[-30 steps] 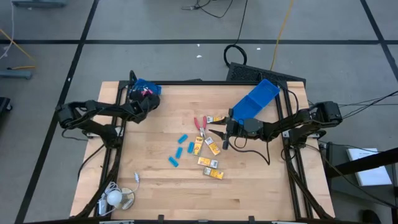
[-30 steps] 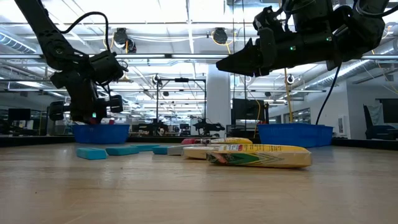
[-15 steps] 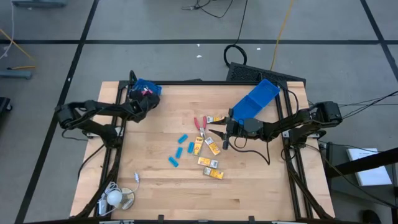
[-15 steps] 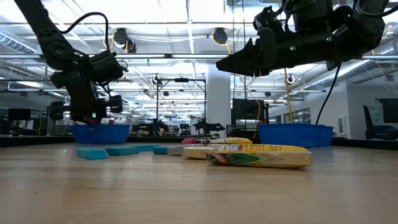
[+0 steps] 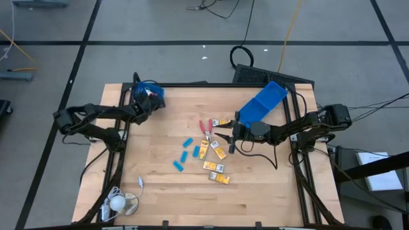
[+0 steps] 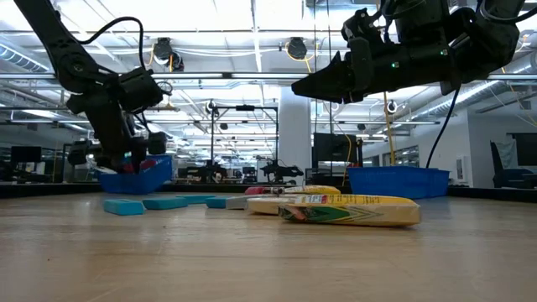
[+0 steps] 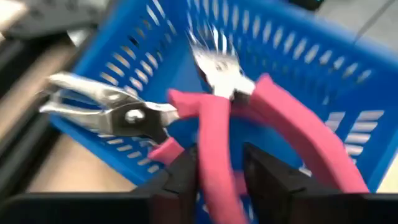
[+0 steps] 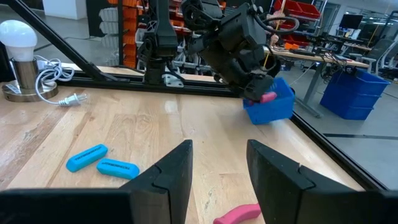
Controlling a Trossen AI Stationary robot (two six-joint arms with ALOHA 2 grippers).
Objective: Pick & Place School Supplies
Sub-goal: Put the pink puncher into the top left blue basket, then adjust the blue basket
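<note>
While the right fingers (image 5: 227, 139) stay parted, the left fingers (image 7: 221, 180), seemingly loosening, have tipped the bin (image 5: 153, 91)

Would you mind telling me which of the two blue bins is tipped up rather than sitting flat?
The small blue bin at the table's far left corner, under the left tool. In the low view it tilts, while the large blue bin sits level.

Supplies (image 5: 204, 152) mid-desk (image 5: 153, 179), left gripper (image 5: 148, 102) over bin (image 5: 152, 92) at far-left corner, second bin (image 5: 263, 102) far right, right gripper (image 5: 223, 137) above supplies, lamp (image 5: 118, 204) near-left corner
</note>
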